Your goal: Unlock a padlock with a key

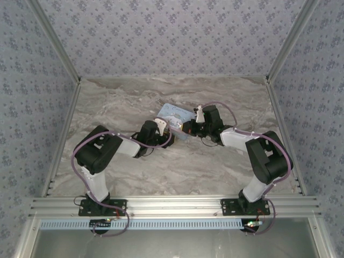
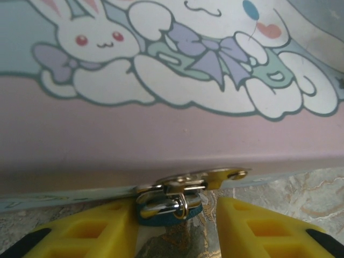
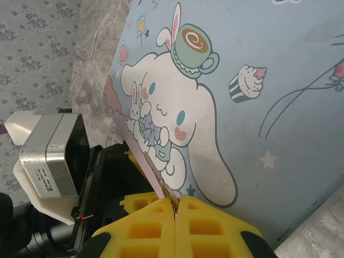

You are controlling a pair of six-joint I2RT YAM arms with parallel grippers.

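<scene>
One padlock (image 2: 161,219) hangs from rabbit-printed tin box (image 2: 161,134); camera label (image 3: 45,180) illegible.

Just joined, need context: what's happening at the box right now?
Both arms meet at the cartoon tin box mid-table. The left gripper is open, yellow fingers either side of the small teal padlock hanging on the box's latch. The right gripper is shut at the box's edge; whether it pinches the key is too small to tell.
</scene>
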